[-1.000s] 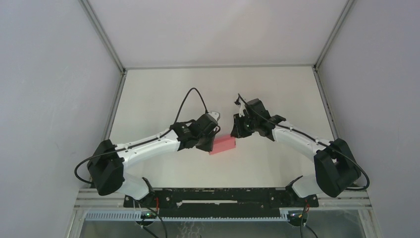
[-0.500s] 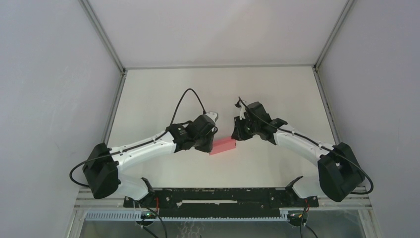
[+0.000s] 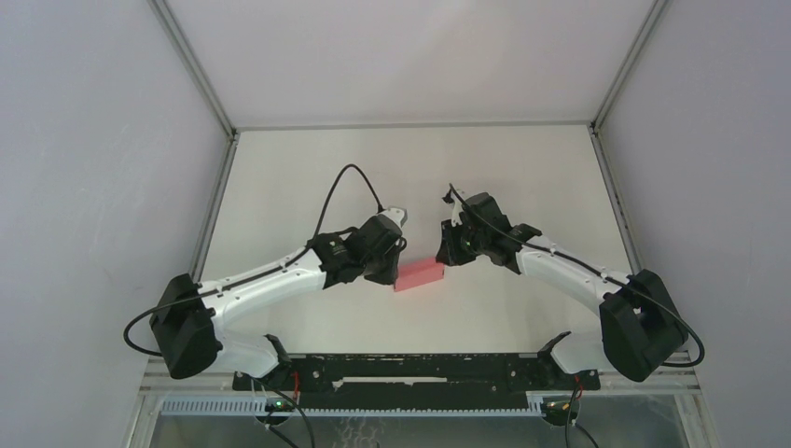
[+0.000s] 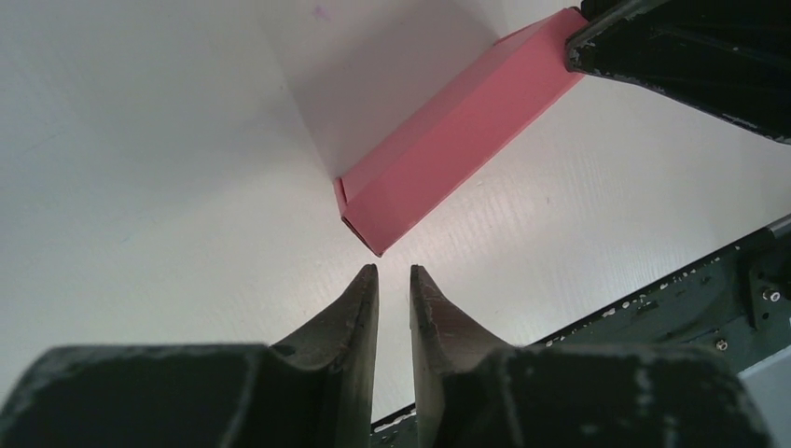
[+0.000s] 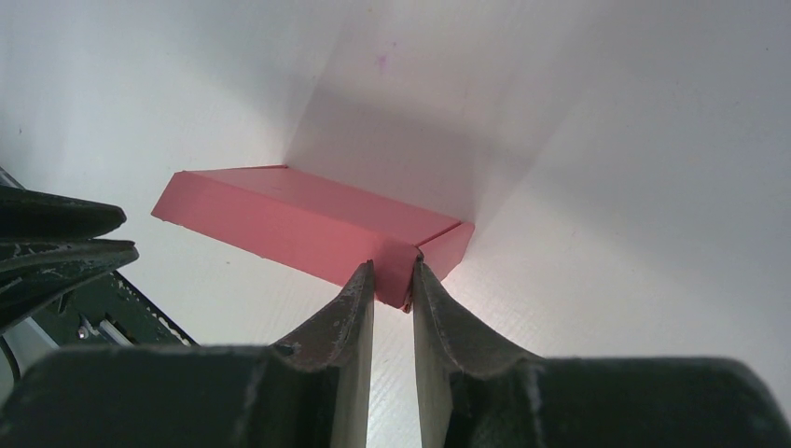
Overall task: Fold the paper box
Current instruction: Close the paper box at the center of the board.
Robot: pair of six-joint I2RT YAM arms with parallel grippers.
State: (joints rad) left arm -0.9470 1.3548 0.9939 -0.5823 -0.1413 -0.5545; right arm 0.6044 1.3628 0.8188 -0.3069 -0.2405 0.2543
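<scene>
1. Top view: the paper box [image 3: 419, 273] lies on the desk [image 3: 308, 168] mid-field, between both arms. Its long axis runs from the left pincer [image 3: 392, 269] to the right pincer [image 3: 446, 252], one at each end. It reads as a closed, flat pink slab.
2. Left wrist view: the box's near corner sits just beyond the fingertips [image 4: 368, 275], apart from them. Its length runs away up-right to the other pincer. Left pincer narrow, nothing between its jaws.
3. Right wrist view: the fingertips [image 5: 366, 273] stand at the box's near end corner, so this arm is judged nearer. Contact seems likely. Right pincer narrow, apparently clamping the box's end edge. Edges crisp, matte, end flap seam showing.
</scene>
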